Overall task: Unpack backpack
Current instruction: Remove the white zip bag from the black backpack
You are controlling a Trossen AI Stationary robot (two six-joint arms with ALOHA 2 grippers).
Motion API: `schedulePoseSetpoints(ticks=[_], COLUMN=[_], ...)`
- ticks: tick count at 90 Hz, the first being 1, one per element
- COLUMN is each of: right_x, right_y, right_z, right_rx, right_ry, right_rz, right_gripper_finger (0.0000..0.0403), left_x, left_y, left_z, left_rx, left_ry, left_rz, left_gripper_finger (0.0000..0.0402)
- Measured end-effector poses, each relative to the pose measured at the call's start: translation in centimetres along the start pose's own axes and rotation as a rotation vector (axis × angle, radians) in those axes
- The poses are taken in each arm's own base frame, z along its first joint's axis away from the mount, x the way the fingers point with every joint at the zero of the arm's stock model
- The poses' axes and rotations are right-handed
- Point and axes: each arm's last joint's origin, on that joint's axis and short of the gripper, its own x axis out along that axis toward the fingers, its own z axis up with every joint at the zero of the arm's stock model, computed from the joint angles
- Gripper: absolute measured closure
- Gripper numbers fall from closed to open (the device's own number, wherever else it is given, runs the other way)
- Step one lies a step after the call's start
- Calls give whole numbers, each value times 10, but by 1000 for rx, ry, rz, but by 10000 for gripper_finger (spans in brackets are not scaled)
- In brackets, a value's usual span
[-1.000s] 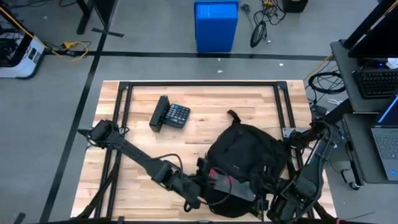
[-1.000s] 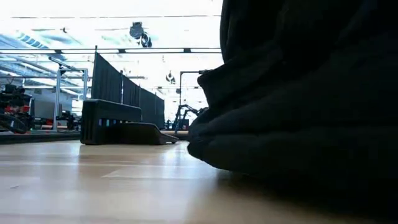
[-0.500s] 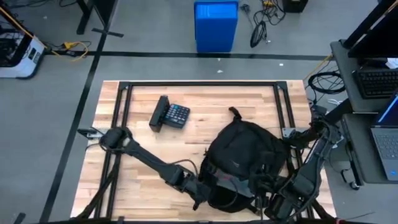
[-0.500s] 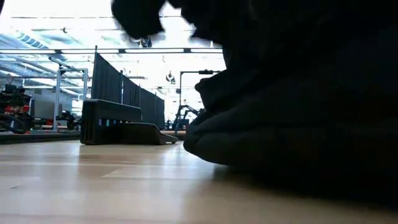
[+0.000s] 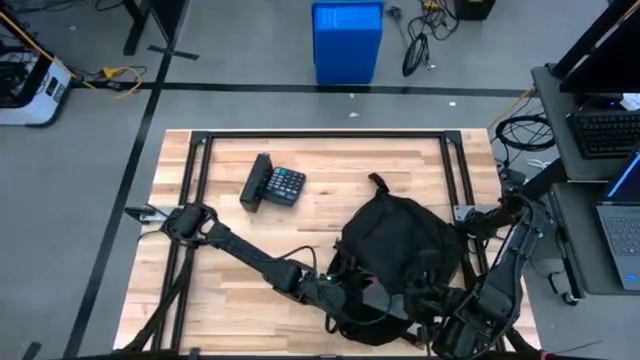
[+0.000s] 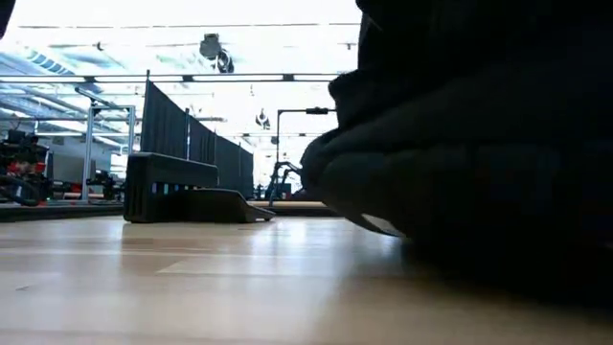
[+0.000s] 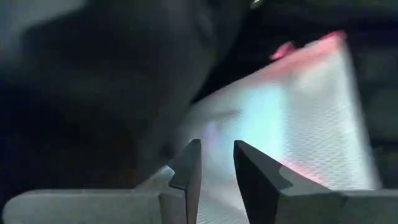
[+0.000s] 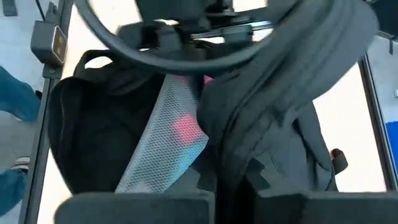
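Wooden table [image 5: 400, 165] carries the backpack [image 5: 398, 245] at its near right part. Left gripper [image 7: 216, 163] reaches into the bag's open mouth — fingers slightly apart, above a mesh pouch [image 8: 166, 140]. Right gripper [image 8: 235, 198] clamps a fold of the backpack. A calculator [image 5: 273, 184] lies far left — well apart.

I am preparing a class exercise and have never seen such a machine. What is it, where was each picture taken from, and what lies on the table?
Two dark robot arms work at a pale wooden table. One camera looks straight down, one sits at tabletop height, one rides on each wrist. On the table lie a large black fabric backpack and a black calculator. The left gripper reaches into the bag, jaws slightly apart at a pale mesh pouch with pink. The right gripper is at the bag's near edge, its jaws on a fold of the fabric.
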Motion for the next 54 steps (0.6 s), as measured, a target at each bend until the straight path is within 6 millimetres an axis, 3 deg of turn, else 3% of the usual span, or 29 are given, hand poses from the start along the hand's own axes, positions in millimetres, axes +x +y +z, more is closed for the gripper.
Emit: schedulePoseSetpoints(ticks=[12,38,54], right_x=[0,0,0], right_y=[0,-5,-5], right_z=[0,-5,-4], right_rx=[15,117,105], right_ry=[8,50,49], right_rz=[5,-36,-38], right_gripper_finger=[403,403,403], left_x=[-1,-41,-55], left_y=[8,3,15], left_z=[4,31,38], left_rx=[76,110,82], left_ry=[33,6,43], left_rz=[79,146,247], left_gripper_finger=[320,320,320])
